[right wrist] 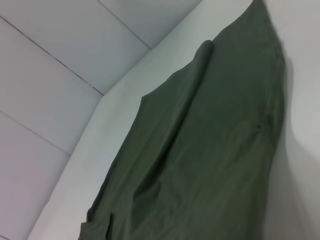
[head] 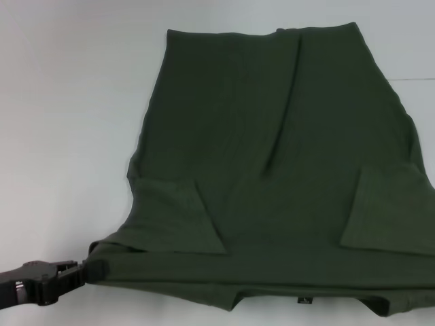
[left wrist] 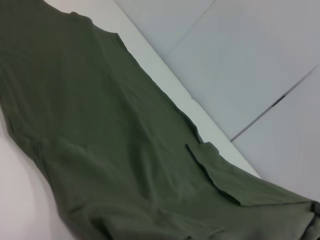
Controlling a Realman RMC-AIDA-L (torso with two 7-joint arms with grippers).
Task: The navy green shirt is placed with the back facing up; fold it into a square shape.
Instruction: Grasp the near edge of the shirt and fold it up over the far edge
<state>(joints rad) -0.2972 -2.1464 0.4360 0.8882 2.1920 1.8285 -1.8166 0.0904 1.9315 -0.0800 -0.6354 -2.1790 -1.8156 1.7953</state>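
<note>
- The navy green shirt (head: 279, 156) lies spread across the white table (head: 68, 122), filling most of the head view from the far edge down to the near edge.
- Both short sleeves are folded inward onto the body of the shirt: the left sleeve flap (head: 180, 217) lies as a slanted panel near the robot's left side, the right sleeve flap (head: 391, 210) as a like panel on the right.
- The near edge of the shirt is raised off the table (it runs as a taut, doubled band across the bottom of the head view), with a small dark tag (head: 306, 299) showing on it.
- The left pincer (head: 85, 272) is at the bottom left corner of the head view, clenched on the near left corner of the shirt, the fabric pulled toward it.
- The right pincer is clenched on the shirt.
- The left wrist view shows the shirt (left wrist: 100, 150) and a sleeve flap (left wrist: 230, 180) beside the table's edge, with the pale tiled floor (left wrist: 240, 60) beyond.
- The right wrist view shows the shirt (right wrist: 210, 150) draped long over the table.
</note>
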